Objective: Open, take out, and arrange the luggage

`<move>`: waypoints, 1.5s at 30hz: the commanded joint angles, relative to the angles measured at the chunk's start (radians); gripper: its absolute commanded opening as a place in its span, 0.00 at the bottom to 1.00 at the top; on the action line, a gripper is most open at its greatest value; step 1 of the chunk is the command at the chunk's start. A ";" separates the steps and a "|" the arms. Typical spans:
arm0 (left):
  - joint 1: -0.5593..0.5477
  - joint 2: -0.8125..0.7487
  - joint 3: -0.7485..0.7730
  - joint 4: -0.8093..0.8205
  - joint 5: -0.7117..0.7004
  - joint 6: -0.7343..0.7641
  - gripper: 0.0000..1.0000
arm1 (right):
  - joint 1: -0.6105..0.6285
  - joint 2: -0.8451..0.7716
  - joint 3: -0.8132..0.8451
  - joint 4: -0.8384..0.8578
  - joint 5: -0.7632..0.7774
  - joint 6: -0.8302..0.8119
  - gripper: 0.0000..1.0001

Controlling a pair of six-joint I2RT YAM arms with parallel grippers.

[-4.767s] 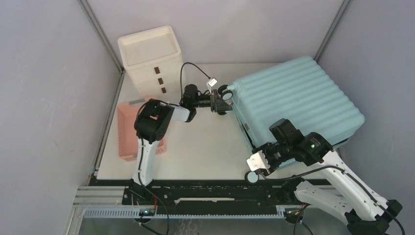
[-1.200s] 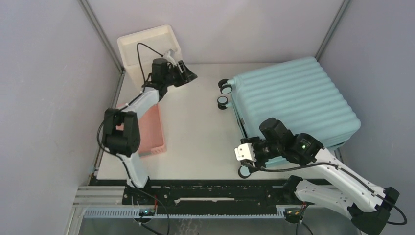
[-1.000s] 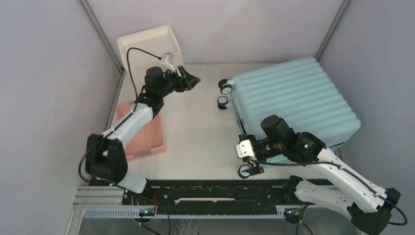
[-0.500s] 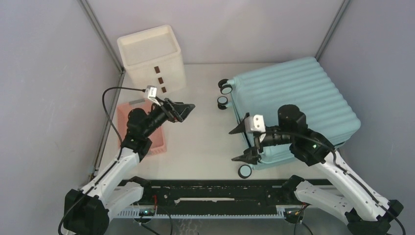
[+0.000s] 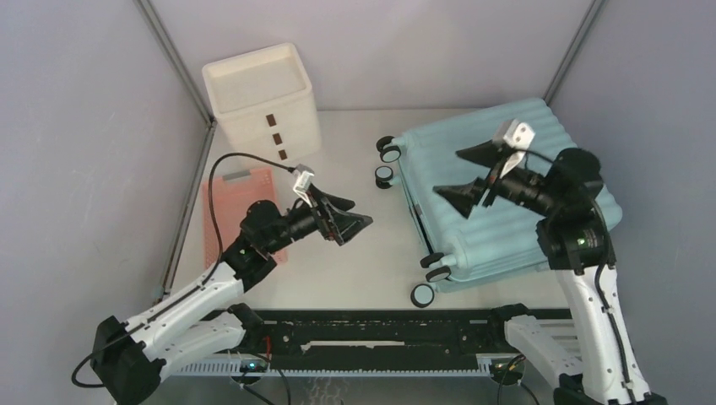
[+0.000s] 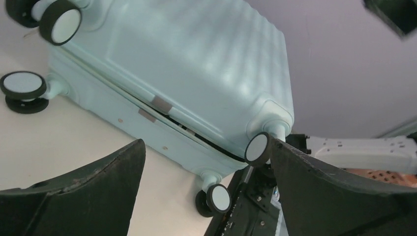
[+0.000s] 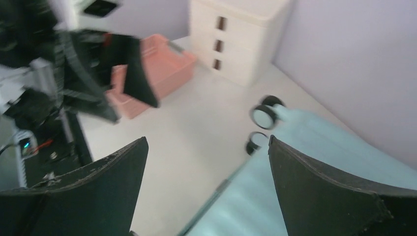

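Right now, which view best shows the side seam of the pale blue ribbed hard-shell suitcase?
Left wrist: the seam runs across mid-frame, sharp. Top external shows the whole suitcase, seam barely. Right wrist: a blurred corner.

The left arm (image 5: 181, 299) stretches low from its base toward 2 o'clock, and the left gripper (image 5: 355, 218) points to 3 o'clock with its fingers (image 6: 74, 196) spread wide. The right arm (image 5: 591, 278) stands tall, and the right gripper (image 5: 460, 173) is aimed at 9 o'clock, likewise parted.

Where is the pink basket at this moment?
In the top view the pink basket lies at the table's left edge, just nearer than the white drawer box.
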 commanded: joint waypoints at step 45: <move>-0.533 0.627 0.546 -0.235 -0.263 0.560 0.12 | -0.449 0.120 0.212 -0.520 -0.032 -0.253 0.96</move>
